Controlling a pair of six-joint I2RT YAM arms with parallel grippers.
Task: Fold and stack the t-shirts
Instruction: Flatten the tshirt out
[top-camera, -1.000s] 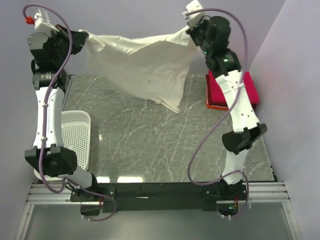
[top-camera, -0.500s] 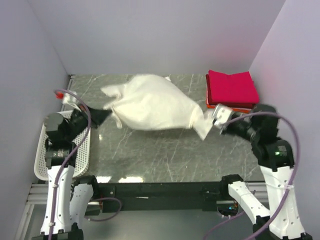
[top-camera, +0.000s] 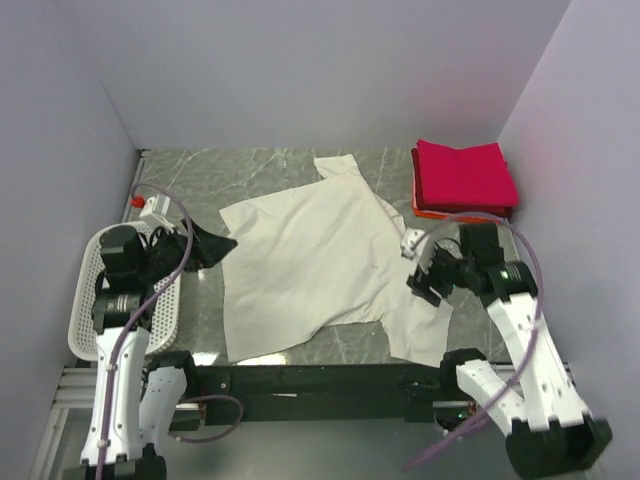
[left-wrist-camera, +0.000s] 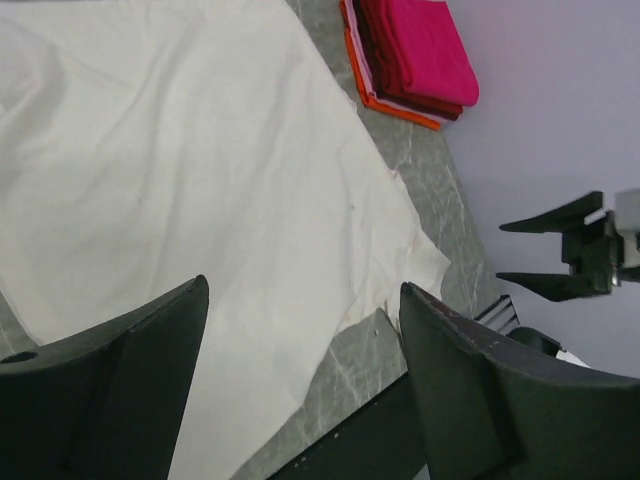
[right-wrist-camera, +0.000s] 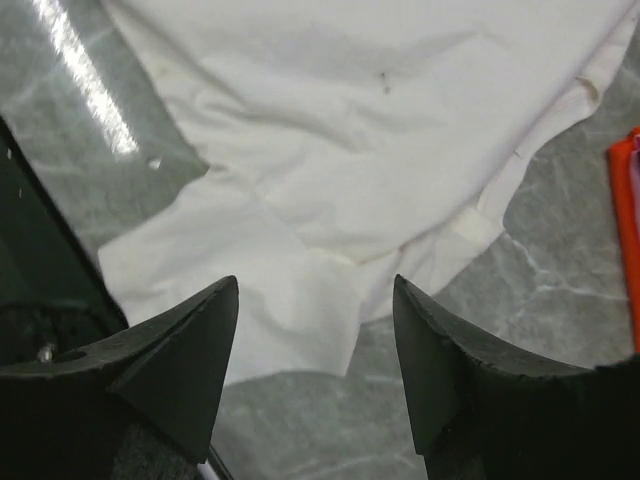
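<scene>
1. The cream-white t-shirt (top-camera: 310, 270) is lying spread out and mostly flat in the middle of the grey marble desk (top-camera: 250, 165). 1 sleeve is pointing toward the upper middle of the top view, and another corner is reaching the lower right, near the desk's near edge.
2. The left hand (top-camera: 215, 247) is sitting at the left edge of the shirt, left of centre in the top view. Its 2 fingers are standing wide apart and are gripping nothing. In its own wrist view, the shirt is showing plainly between them (left-wrist-camera: 302, 290).
3. The right hand (top-camera: 420, 270) is hanging over the shirt's right edge, right of centre in the top view. Its jaws are spread with nothing between them, and only cloth and desk are showing below (right-wrist-camera: 315, 285).
4. A folded pink t-shirt (top-camera: 463, 172) is resting on top of a folded orange-red t-shirt (left-wrist-camera: 400, 105) in the upper right of the top view, well apart from the left hand.
5. A white perforated basket (top-camera: 82, 320) is sitting in the lower left of the top view, partly hidden by the left arm.
</scene>
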